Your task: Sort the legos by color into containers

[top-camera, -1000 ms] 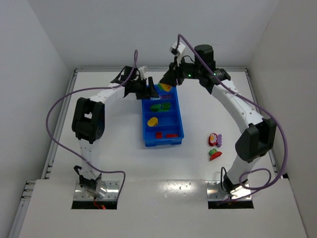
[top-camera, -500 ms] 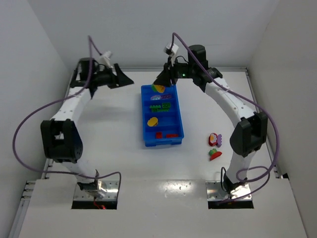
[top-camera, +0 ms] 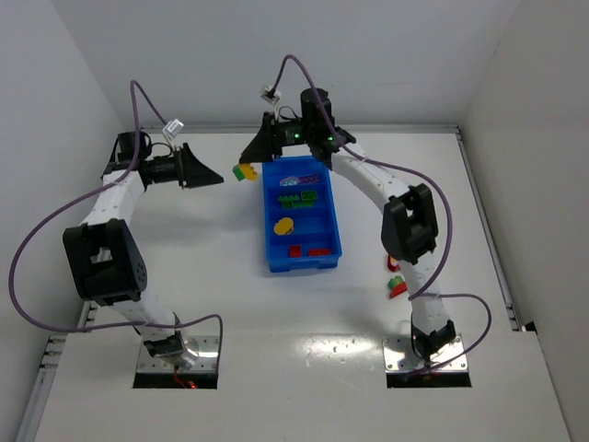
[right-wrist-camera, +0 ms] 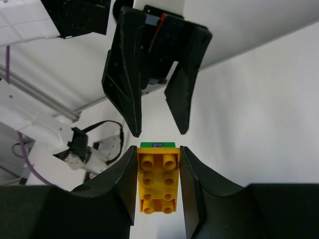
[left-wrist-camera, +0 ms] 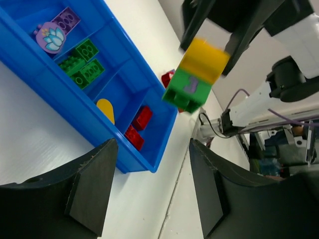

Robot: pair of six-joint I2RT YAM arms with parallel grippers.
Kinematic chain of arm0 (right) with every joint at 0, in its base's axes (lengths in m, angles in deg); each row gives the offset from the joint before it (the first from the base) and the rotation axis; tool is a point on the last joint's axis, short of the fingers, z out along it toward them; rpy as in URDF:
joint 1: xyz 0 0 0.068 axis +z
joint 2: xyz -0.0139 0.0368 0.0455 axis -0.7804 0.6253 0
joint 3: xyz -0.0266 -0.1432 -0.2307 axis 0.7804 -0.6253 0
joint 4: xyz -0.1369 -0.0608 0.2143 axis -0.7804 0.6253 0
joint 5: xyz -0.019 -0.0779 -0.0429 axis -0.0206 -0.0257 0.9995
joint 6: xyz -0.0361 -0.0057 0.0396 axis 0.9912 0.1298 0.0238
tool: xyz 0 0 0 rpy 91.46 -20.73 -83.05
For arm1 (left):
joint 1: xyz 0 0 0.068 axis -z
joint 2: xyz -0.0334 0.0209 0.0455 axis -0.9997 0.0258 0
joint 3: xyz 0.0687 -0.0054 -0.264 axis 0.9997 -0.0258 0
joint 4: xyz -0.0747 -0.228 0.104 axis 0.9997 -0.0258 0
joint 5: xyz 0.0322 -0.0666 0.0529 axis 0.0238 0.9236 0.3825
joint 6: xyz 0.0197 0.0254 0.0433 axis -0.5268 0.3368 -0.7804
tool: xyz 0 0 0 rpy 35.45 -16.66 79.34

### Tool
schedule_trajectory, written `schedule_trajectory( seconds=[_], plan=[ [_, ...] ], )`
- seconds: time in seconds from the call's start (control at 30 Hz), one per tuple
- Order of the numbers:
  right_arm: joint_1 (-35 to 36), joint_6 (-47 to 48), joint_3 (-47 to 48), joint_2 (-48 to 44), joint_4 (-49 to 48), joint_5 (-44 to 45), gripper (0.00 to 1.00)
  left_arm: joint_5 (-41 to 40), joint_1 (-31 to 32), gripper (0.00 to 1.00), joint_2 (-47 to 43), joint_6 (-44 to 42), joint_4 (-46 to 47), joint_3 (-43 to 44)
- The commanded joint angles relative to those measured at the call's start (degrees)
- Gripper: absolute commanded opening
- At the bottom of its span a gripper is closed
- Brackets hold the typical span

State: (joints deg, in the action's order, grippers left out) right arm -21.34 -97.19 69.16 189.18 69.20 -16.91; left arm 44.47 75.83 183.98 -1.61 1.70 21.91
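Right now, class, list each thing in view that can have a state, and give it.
right gripper, shut on the yellow-and-green brick
yellow-and-green brick, joined, held in the air
left gripper, open, empty
blue tray, partly filled, colours kept apart
loose pieces, lying unsorted, right of the tray

The right arm (top-camera: 406, 228) partly hides loose legos (top-camera: 398, 289)

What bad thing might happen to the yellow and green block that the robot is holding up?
1. The yellow brick is stuck to a green brick. If they are dropped together, one lands with the wrong color.
2. The right gripper holds them beside the blue tray, not over it. A slip may drop them on the table.
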Motion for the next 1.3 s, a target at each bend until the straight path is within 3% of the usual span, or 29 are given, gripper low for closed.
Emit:
schedule_trajectory(
  seconds=[0.0,0.27,0.8,1.27],
  plan=[
    [2.1,-6.3,3.0,1.2,-7.7,-3.5,0.02,5.3,-1.2,0.65,-3.3,-7.2,-1.7,-0.5],
    [2.7,-8.6,3.0,3.0,-8.2,-3.0,0.03,3.6,-0.7,0.64,-5.2,-13.6,-2.2,-3.1],
    [2.7,-9.6,4.1,4.6,-9.4,-3.0,0.03,10.0,2.1,0.62,-2.4,-17.1,-2.7,-3.1],
    [2.7,-9.6,2.5,4.1,-9.4,-3.0,0.03,11.7,2.1,0.62,6.6,-21.7,-2.7,2.0]
  ],
)
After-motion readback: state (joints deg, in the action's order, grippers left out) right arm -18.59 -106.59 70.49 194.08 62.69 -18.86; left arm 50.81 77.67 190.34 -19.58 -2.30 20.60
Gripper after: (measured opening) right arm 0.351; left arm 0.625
